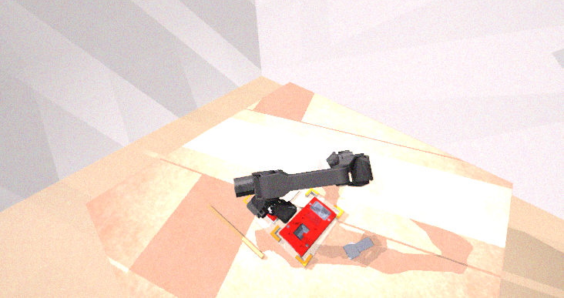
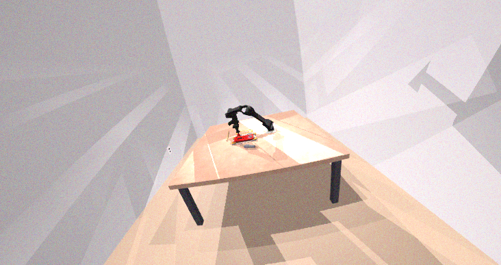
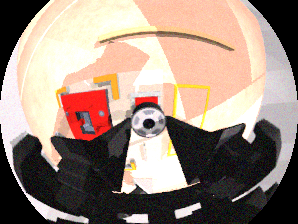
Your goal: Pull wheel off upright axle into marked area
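Note:
The wheel [image 3: 139, 120], with a dark tyre and a silver hub around a dark centre, is between the fingertips in the wrist view. My gripper [image 1: 270, 209] [image 2: 238, 133] [image 3: 148, 123] points down and is shut on the wheel. A small red block [image 3: 146, 101] in a pale holder shows just behind the wheel. The axle cannot be made out, so I cannot tell whether the wheel is still around it. The marked area, a thin yellow outline [image 3: 192, 86], lies right of the wheel in the wrist view, partly hidden by the right finger.
A red panel [image 1: 311, 235] [image 2: 244, 137] [image 3: 75, 102] between orange corner brackets [image 1: 304, 260] lies beside the gripper, on the left in the wrist view. A grey flat part [image 1: 358, 248] [image 2: 249, 146] lies beyond it. A thin wooden strip [image 1: 252, 247] [image 3: 165, 33] lies on the other side.

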Controlling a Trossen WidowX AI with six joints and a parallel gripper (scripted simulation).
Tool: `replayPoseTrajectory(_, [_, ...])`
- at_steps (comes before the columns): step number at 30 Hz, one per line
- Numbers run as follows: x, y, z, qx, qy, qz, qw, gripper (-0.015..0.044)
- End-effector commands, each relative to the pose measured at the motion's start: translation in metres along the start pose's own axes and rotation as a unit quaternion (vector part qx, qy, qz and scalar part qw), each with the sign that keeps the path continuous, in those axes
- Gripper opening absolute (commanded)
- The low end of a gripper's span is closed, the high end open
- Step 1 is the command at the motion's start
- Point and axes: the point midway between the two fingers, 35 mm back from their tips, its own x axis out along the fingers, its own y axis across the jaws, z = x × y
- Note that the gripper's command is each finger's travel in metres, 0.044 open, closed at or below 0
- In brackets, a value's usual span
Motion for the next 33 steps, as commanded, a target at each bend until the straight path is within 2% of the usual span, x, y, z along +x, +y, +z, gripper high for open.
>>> replayPoseTrajectory(1, [-0.002, -0.001, 0.000, -0.001, 0.000, -0.002, 1.000, 0.0000])
replayPoseTrajectory(33, [-0.013, -0.001, 0.000, -0.001, 0.000, -0.002, 1.000, 0.0000])
